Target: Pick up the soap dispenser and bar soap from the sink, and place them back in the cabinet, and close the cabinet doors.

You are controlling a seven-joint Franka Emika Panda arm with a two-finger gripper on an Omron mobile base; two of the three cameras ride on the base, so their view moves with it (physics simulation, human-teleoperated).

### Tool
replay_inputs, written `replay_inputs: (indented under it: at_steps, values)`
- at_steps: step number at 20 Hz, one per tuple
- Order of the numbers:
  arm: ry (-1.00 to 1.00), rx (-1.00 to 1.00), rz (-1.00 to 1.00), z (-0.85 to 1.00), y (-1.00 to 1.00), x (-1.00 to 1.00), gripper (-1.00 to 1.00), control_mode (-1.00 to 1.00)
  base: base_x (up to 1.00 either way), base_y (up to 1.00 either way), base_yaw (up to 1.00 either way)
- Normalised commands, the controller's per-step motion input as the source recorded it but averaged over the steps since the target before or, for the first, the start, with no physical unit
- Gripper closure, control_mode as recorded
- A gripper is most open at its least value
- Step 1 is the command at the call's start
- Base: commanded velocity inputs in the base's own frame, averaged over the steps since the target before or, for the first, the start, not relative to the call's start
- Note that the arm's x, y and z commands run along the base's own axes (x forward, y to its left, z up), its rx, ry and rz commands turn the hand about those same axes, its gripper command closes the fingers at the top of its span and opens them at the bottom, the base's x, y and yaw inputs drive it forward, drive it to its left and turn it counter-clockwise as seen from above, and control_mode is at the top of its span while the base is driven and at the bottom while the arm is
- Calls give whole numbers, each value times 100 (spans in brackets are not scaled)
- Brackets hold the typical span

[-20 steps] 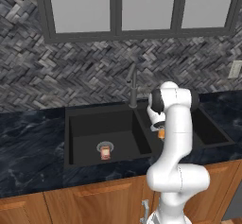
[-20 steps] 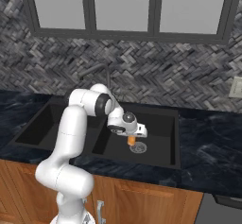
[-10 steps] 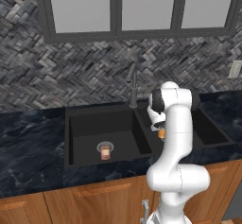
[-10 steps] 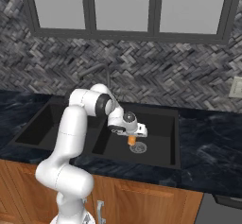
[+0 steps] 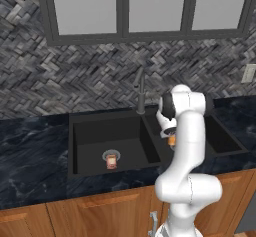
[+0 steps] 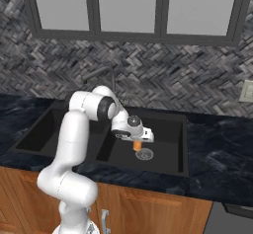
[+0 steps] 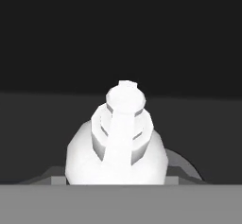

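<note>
Near, in the left basin of the sink [image 5: 80, 146], the bar soap [image 5: 111, 162] waits by the drain, while in the right basin the gripper [image 6: 138, 141] clamps the dispenser [image 6: 138, 145] (by its sides), ready for lifting toward the cabinet.

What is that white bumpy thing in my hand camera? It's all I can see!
Observer: The white pump top of a small orange bottle, the soap dispenser. It's in the right basin of the matte black sink.
Operator: Where's the other soap?
Observer: The small reddish-brown bar soap is in the left basin, at its round silver drain.
Operator: Is my gripper close?
Observer: Yes, the gripper is right at the bottle's top, beside the right basin's silver drain.
</note>
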Motion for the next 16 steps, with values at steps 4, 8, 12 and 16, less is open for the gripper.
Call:
replay_inputs:
  at_steps: [4,8,12,16]
  values:
    - [-5,0,0,27,0,-39,100,-100,0,0,0]
    - [-8,0,0,34,-1,-41,100,-100,0,0,0]
    - [-3,0,0,41,-6,-24,100,-100,0,0,0]
    - [0,0,0,39,-8,-34,100,-100,0,0,0]
